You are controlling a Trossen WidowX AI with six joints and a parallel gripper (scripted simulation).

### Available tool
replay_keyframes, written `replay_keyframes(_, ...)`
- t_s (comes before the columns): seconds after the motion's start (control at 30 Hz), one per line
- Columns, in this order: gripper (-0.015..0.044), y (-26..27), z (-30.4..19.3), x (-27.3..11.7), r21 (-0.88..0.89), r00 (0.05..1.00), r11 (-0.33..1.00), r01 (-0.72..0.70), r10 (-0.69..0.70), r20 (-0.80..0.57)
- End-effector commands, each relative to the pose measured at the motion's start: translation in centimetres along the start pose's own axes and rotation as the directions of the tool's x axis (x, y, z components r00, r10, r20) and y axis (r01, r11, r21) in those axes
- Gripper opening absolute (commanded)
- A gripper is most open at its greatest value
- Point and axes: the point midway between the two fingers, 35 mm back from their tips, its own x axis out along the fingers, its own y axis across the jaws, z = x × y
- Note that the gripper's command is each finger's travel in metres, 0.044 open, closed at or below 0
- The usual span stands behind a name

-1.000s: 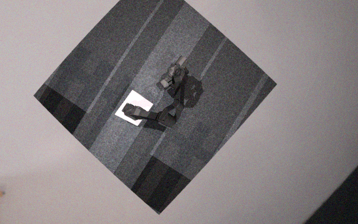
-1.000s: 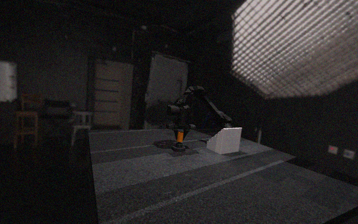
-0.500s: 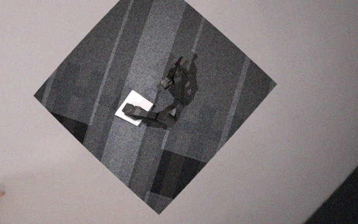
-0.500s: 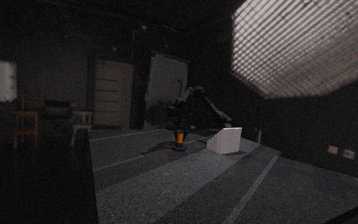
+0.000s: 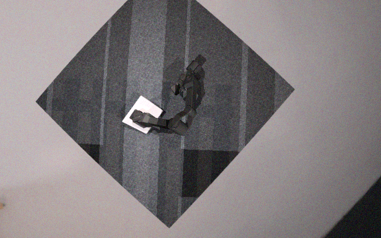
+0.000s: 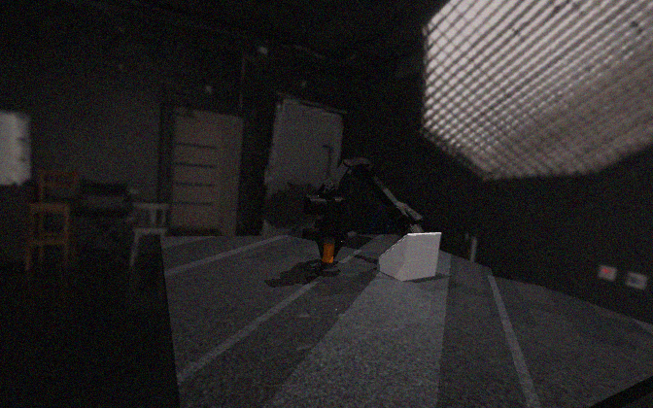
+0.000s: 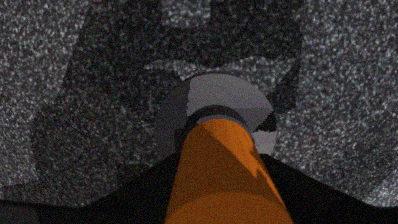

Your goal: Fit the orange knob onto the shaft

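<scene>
The orange knob (image 6: 327, 252) (image 7: 225, 172) is tall and upright. My gripper (image 6: 327, 245) (image 7: 218, 161) is shut on it, with dark fingers on both sides. The round grey pedestal (image 7: 225, 90) is directly below the knob, and its dark low form (image 6: 326, 269) shows under the knob in the exterior view. A dark ring shows around the far side of the knob's lower end in the wrist view. I cannot tell whether a small gap remains there. The shaft and the knob's hole are hidden. In the top view the arm covers the knob.
A white block with a sloped side (image 5: 153, 109) (image 6: 420, 259) stands beside the pedestal area. In the top view part of the arm passes over it. The striped grey table top (image 5: 144, 165) (image 6: 369, 344) carries dark shadows of the arm.
</scene>
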Motion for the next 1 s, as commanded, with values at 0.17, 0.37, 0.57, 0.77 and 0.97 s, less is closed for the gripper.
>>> replay_keyframes(0.17,0.0184,0.0,0.0,0.0,0.001,1.000,1.000,0.000,0.000,0.000)
replay_keyframes(0.37,0.0341,0.0,0.0,0.0,0.001,1.000,1.000,0.000,0.000,0.000)
replay_keyframes(0.57,0.0440,0.0,0.0,0.0,0.001,1.000,1.000,0.000,0.000,0.000)
replay_keyframes(0.77,0.0440,0.2,-0.1,-1.2,0.001,1.000,1.000,0.000,0.000,-0.003)
replay_keyframes(0.97,0.0440,0.0,-0.1,-9.6,0.000,1.000,1.000,0.001,-0.001,-0.004)
